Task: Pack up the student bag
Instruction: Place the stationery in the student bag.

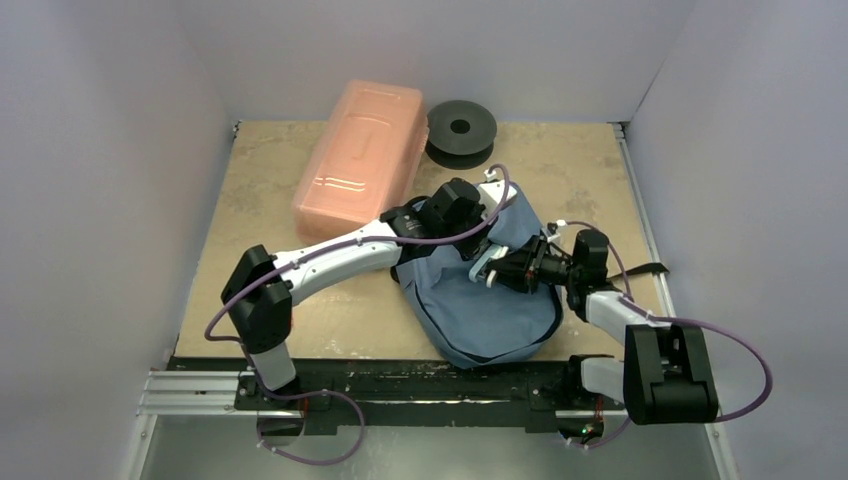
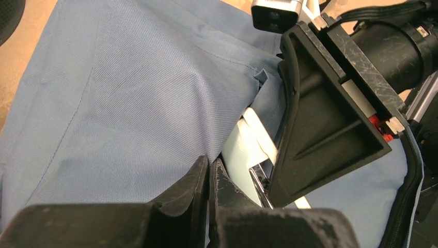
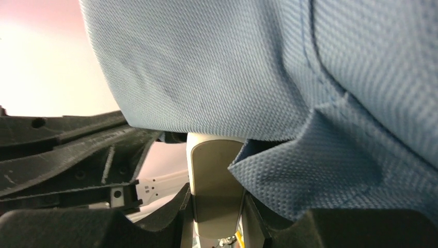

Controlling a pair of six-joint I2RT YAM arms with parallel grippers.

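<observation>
The blue-grey student bag point(image 1: 490, 305) lies near the table's front, its opening toward the far side. My left gripper point(image 1: 476, 230) comes from the left and is shut on the bag's upper fabric edge point(image 2: 155, 103), holding the flap up; its jaws point(image 2: 210, 165) pinch the cloth. My right gripper point(image 1: 497, 266) comes from the right and is shut on a cream-white flat object point(image 3: 217, 181) at the bag's mouth. That object also shows in the left wrist view point(image 2: 247, 147), partly under the lifted flap, beside the right gripper's black finger point(image 2: 320, 124). Bag fabric point(image 3: 217, 67) hangs over its far end.
A translucent pink plastic box point(image 1: 360, 160) lies at the back left, close to the left arm's forearm. A black spool point(image 1: 460, 130) sits at the back centre. A black strap point(image 1: 648, 270) trails off the table's right edge. White walls enclose three sides.
</observation>
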